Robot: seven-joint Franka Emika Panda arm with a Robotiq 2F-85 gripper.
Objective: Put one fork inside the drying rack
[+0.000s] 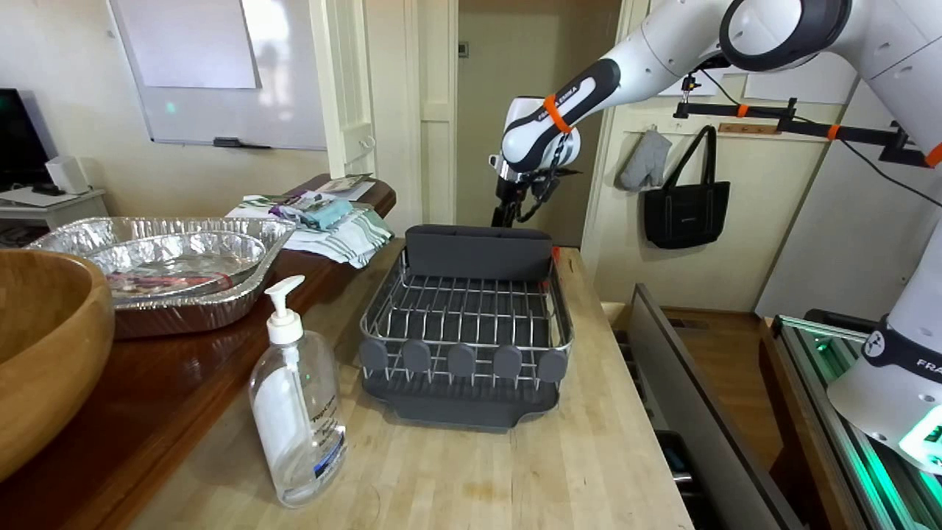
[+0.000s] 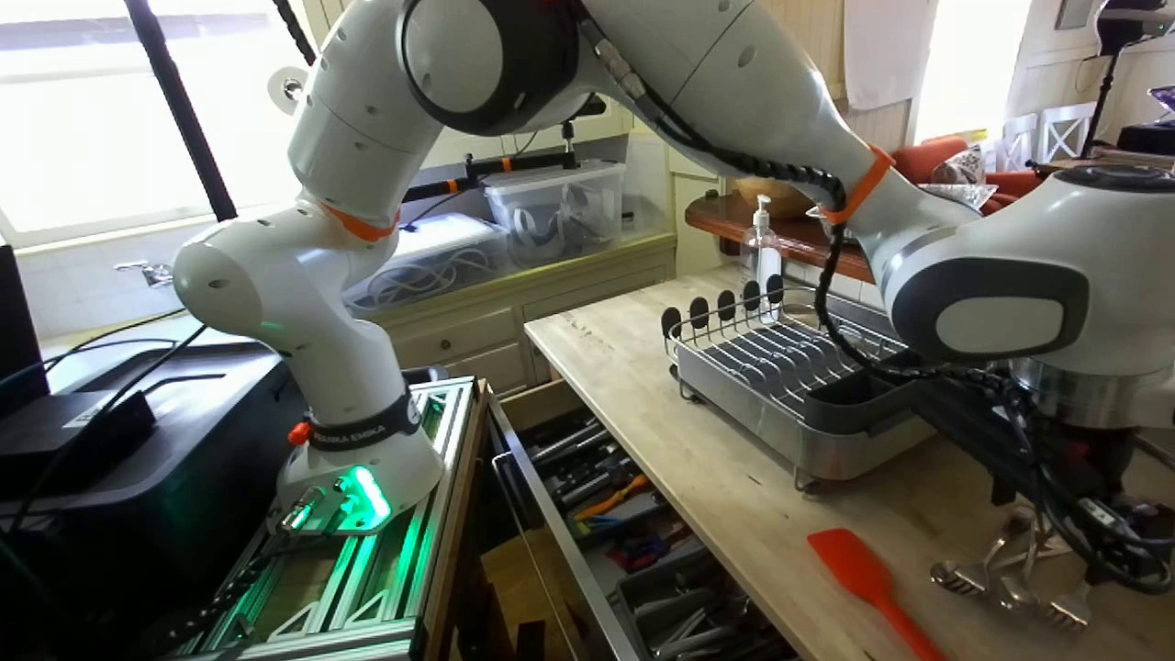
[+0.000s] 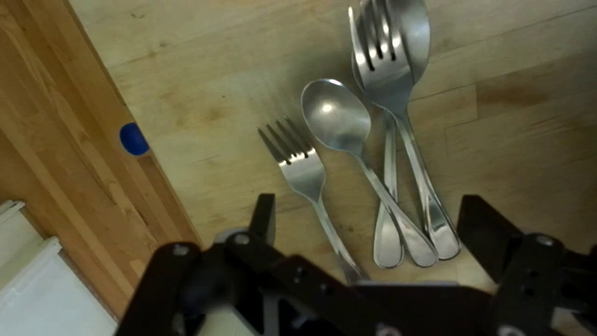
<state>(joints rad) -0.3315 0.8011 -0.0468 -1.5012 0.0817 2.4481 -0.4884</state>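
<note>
Picking up seems in hand: the gripper (image 3: 368, 215), jaws apart, should next centre over the fork (image 3: 308, 182) beside a spoon (image 3: 336, 116) and descend.

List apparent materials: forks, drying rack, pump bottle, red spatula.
Forks: metal, probably stainless steel, polished; sharp highlights at the tine roots.
Drying rack: matte dark grey parts, likely plastic; wire grid shiny silver, so metal.
Pump bottle: smooth, see-through, so clear plastic or glass, can't tell; pump head opaque white, likely plastic.
Red spatula: evenly red, low gloss, perhaps silicone or plastic.
</note>
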